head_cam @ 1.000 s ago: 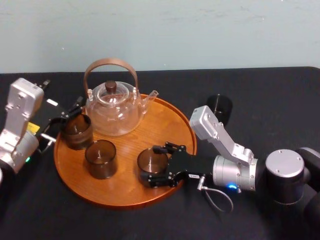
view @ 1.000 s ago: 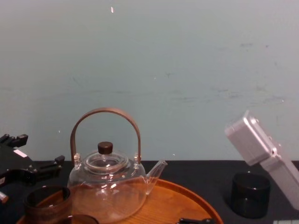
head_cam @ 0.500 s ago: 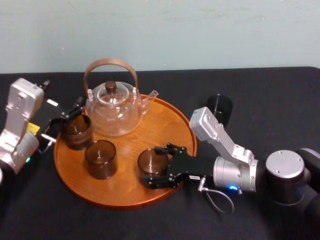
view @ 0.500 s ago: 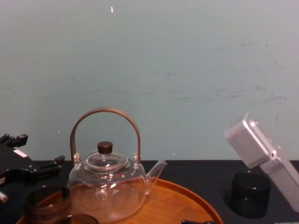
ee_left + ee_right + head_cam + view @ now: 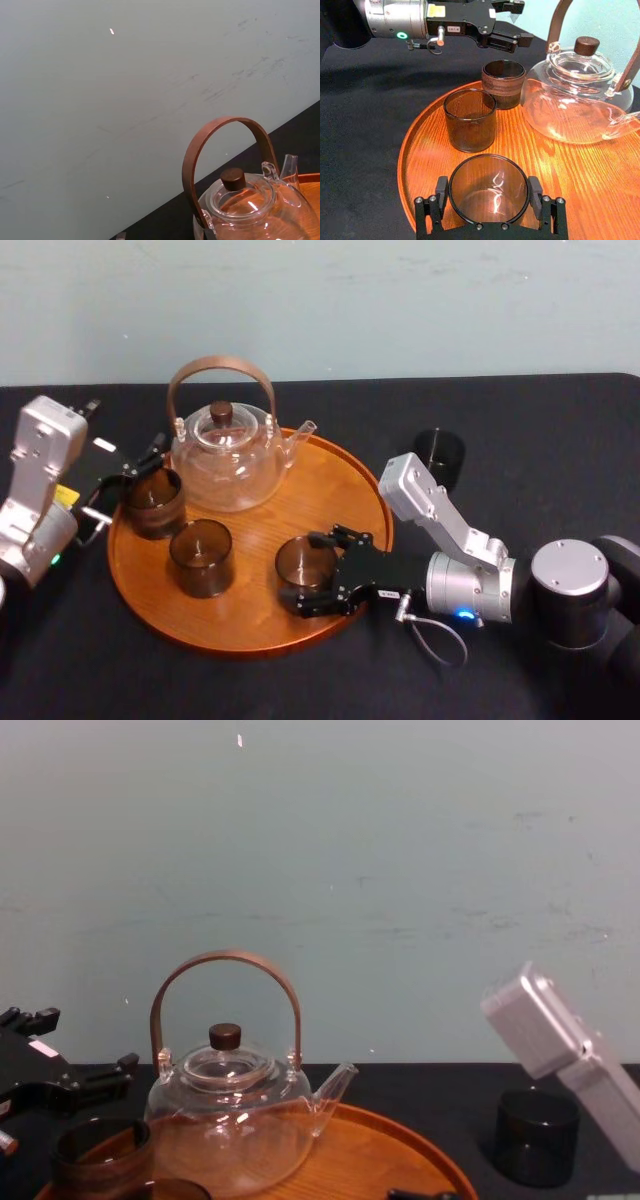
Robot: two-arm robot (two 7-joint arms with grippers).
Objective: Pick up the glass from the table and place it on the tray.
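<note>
Since the glass already stands on the tray, near its front right rim, my right gripper seems to keep its fingers open on both sides of it. My left gripper idles with its fingers spread beside the teapot. Its white label is too small to read.

Head looks down, chest level; both share tray, teapot.

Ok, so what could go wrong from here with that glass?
The right gripper is open around the glass near the tray rim; pulling back crookedly could drag or tip it. The left gripper sits close to another glass and the teapot; a careless move might knock them.
</note>
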